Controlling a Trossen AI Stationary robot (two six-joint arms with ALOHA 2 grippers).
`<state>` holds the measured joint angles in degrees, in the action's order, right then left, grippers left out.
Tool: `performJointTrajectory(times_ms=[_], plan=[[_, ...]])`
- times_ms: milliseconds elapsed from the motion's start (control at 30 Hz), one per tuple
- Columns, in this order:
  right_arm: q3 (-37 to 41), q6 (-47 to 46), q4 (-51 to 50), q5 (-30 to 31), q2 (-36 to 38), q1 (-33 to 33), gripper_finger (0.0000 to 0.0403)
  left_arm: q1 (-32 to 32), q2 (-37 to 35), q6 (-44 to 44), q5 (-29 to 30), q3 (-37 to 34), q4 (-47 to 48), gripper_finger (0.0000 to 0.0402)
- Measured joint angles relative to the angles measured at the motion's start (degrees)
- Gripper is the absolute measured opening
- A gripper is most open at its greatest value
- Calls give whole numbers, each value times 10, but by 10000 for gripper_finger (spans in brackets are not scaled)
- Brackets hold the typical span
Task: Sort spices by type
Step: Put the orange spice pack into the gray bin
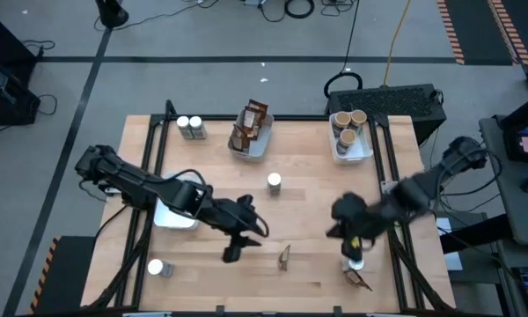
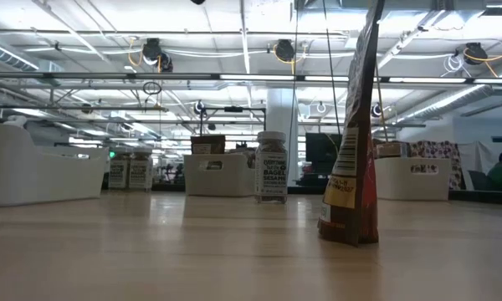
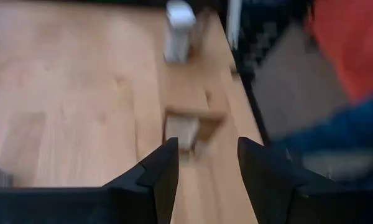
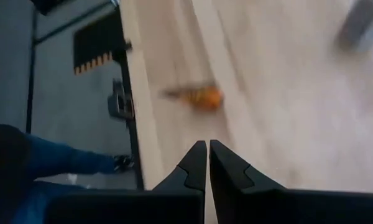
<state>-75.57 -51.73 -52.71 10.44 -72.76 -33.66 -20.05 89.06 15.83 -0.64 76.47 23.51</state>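
My left gripper [image 1: 233,251] hovers open over the near middle of the table, and nothing sits between its fingers [image 3: 205,168]. Just past it a brown packet [image 1: 284,257] stands on its bottom edge [image 3: 193,121], tall in the low view [image 2: 356,125]. My right gripper [image 1: 352,251] is shut [image 4: 208,152] above the near right. Another brown packet [image 4: 196,96] stands upright by the table edge [image 1: 358,279]. A white-capped jar [image 1: 355,261] stands beside it [image 3: 179,31]. Another jar [image 1: 274,182] stands mid-table [image 2: 271,167].
At the far edge a white tray [image 1: 246,148] holds packets, a second tray [image 1: 350,151] holds tan-topped tubs, and two jars [image 1: 191,128] stand to the left. A white tray [image 1: 172,216] lies under my left arm. One jar [image 1: 158,268] is near left. A person shows beyond the near edge [image 3: 348,50].
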Motion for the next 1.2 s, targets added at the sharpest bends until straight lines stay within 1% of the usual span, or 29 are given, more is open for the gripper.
performJointTrajectory(times_ms=[100,200,267,333,467,533,633,767,833,900,967,1033,1200], plan=[[0,-87,-17,3,-27,-48,0,6,5,69,28,-13,-61,169],[0,-129,-21,2,-50,-77,0,5,18,79,29,-14,-95,169],[0,-136,-21,2,-63,-91,0,-1,32,89,29,-4,-115,169],[0,-136,-22,1,-70,-97,0,-6,50,99,29,12,-110,169],[0,-136,-34,-1,-70,-100,0,-6,102,187,50,66,-98,169],[0,-136,-34,-1,-68,-103,0,-5,134,209,51,104,-99,169],[0,-124,-34,1,-65,-113,0,-7,179,209,50,171,-64,169],[0,-88,-36,0,-65,-123,0,-6,224,213,48,268,54,169],[0,-67,-39,0,-65,-123,0,-6,235,223,62,308,116,169],[0,-48,-42,0,-65,-124,0,-7,243,257,80,339,147,169],[0,-33,-42,0,-65,-123,0,-7,248,297,92,351,183,169],[0,-20,-42,0,-65,-123,0,-7,250,339,102,351,192,169],[0,-5,-43,0,-65,-123,0,-10,250,379,112,336,198,169]])
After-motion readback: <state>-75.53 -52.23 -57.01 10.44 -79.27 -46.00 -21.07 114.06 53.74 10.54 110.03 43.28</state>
